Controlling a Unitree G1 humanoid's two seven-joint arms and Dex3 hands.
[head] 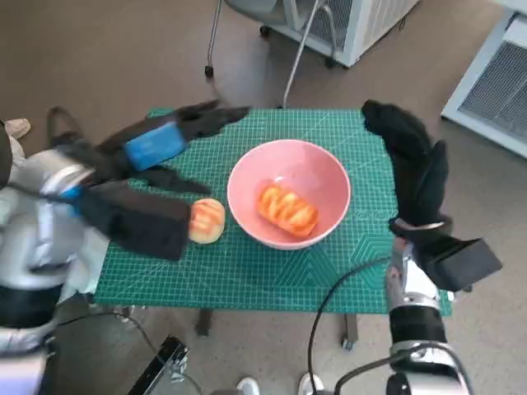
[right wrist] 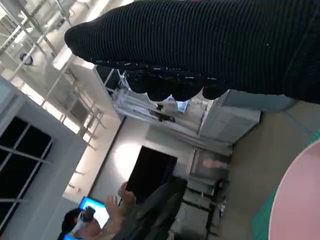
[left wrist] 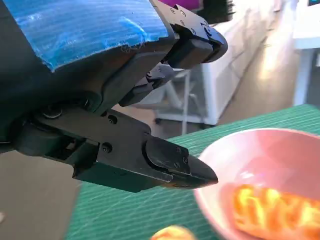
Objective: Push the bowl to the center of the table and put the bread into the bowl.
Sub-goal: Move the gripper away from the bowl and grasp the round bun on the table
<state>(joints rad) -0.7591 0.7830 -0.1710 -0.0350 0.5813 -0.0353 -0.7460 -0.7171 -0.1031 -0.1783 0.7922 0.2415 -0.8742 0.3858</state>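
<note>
Bread (head: 287,208) in bowl (head: 328,173) (pink) — both hands empty.

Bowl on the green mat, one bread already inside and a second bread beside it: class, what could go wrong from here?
1. The second bread lies on the mat just left of the bowl; a careless arm move could sweep it toward the near edge.
2. The left hand is open beside the bowl; reaching for that bread could knock the rim and shift the bowl.
3. The right hand hangs near the bowl's other side and could bump it.
</note>
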